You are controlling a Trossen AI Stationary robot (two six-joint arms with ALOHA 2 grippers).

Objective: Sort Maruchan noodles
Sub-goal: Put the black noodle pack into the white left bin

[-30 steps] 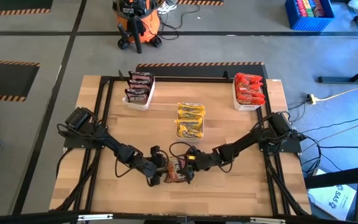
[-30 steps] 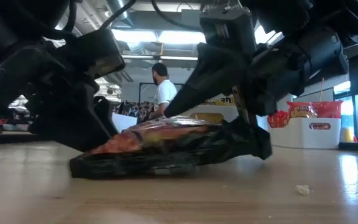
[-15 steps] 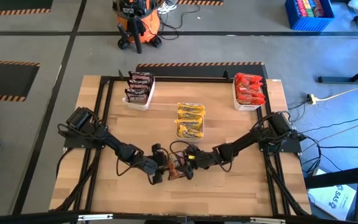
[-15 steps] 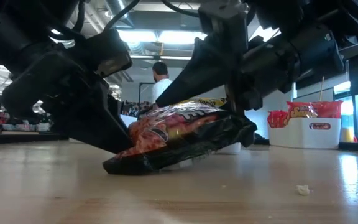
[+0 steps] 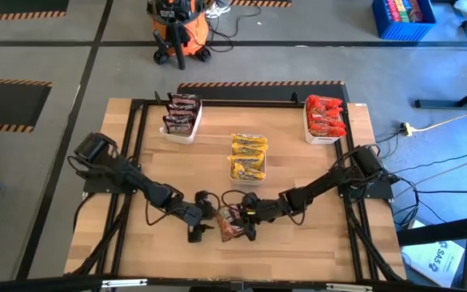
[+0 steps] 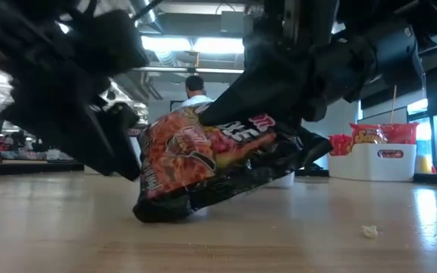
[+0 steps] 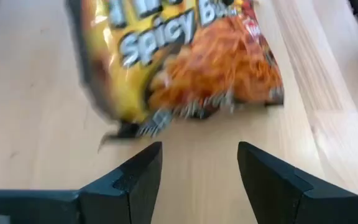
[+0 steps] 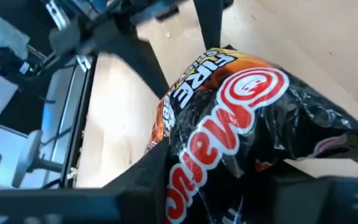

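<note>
1. The dark packet (image 6: 218, 163) sits near the front middle of the surface (image 5: 298, 251), tilted up on one lower corner, the rest lifted off the wood.
2. The right gripper (image 5: 248, 212) has its jaws pinched on the packet's upper edge; the right wrist view shows the film bunched between them.
3. The left gripper (image 7: 199, 180) stands just beside the packet with its jaws apart and nothing in them.
4. Handling, as I judge it: light, with a stiff brittle noodle block inside loose, crinkly, slippery film. A hard squeeze could crack the block.
5. Best hold: the crimped seam or an edge of the block, not slack film, which may slide.
6. Other dark packets (image 5: 181, 113) stand in a far-left tray, yellow ones (image 5: 248, 156) at centre, red ones (image 5: 325, 115) far right.
</note>
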